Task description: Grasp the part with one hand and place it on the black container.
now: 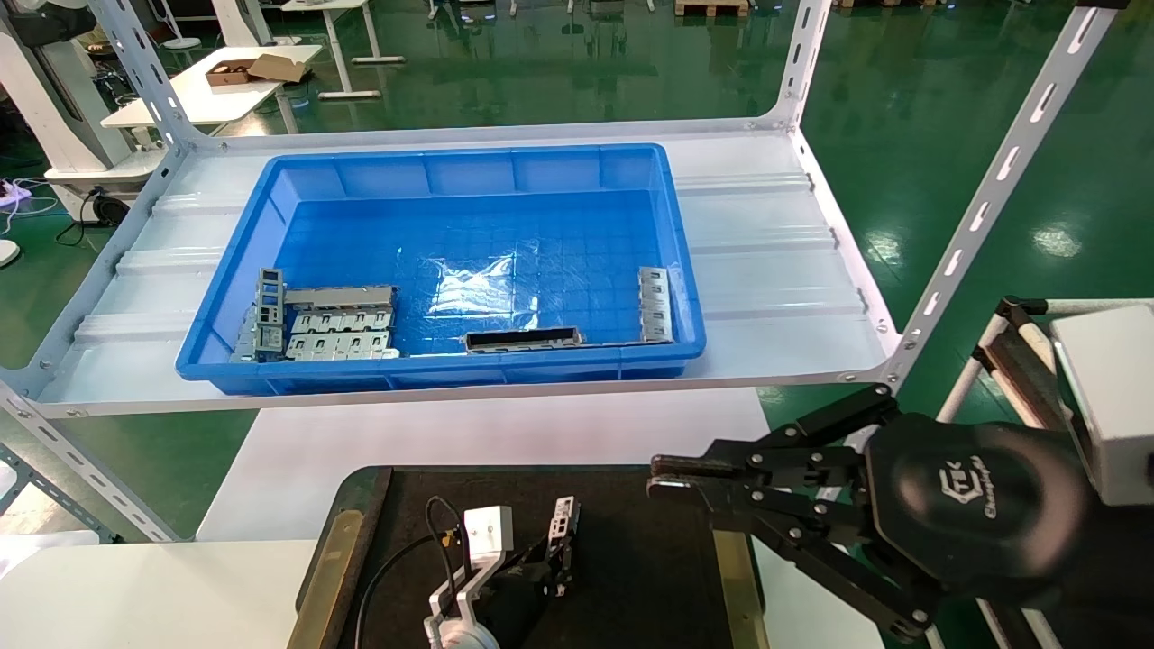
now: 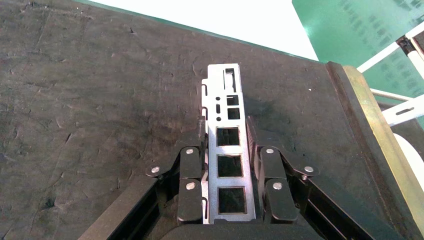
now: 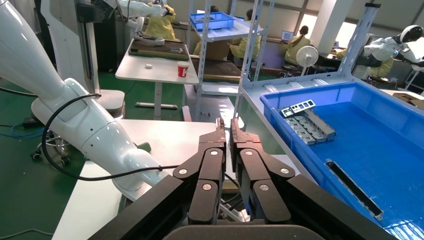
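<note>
Black container [image 1: 631,541] spreads bare around the left hand [image 2: 226,140] clamping the part [image 2: 227,150]; right hand [image 1: 672,476] closed, empty.

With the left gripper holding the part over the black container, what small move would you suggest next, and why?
Probably lower slightly, then open. The left gripper is shut on the part, already over the black container; whether the part touches it is unclear. The right gripper waits shut beside the container.

A white table [image 1: 505,433] carries the black container [image 1: 631,577]; the white shelf [image 1: 766,270] carries a blue bin [image 1: 451,171].
</note>
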You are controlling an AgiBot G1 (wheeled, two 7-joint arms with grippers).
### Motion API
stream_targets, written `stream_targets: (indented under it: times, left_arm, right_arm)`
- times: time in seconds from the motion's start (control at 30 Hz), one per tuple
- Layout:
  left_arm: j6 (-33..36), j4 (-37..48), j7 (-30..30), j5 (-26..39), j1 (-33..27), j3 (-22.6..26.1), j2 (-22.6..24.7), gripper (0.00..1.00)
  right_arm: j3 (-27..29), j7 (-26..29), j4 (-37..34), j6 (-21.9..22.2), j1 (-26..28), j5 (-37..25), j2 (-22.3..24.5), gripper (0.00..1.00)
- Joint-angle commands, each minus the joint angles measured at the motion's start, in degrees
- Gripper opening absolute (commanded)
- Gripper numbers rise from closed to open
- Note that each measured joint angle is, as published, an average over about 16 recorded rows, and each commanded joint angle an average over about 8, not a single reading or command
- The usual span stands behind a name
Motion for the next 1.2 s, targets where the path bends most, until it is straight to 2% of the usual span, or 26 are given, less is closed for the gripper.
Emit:
stream_targets:
  times: [0.03,0.33,0.53,0.9,1.2]
  left_arm:
    - [-0.05,0.14,-0.53,-0.01,-0.15,0.35,-0.01,1.00]
    - [0.75,-1.01,-2.47,1.39,-1.14,0.80,-0.41,1.00]
    - [4.54,-4.29,-2.75,3.38,-1.21,-0.23,-2.70,1.00]
    - [18.95,-16.51,-1.93,4.11,0.77,-4.52,-16.06,1.00]
    - [33.44,-23.20,3.57,2.78,3.13,-10.16,-26.43,1.00]
  right_arm:
    - [-0.01,0.00,0.00,0.00,0.00,0.00,0.00,1.00]
    - [-0.03,-0.02,0.00,0.01,0.01,0.02,0.01,1.00]
    - [-0.05,-0.03,0.00,0.02,0.01,0.04,0.02,1.00]
    - [-0.09,-0.04,0.00,0.04,0.02,0.06,0.04,1.00]
    - [-0.11,-0.06,0.00,0.05,0.03,0.08,0.05,1.00]
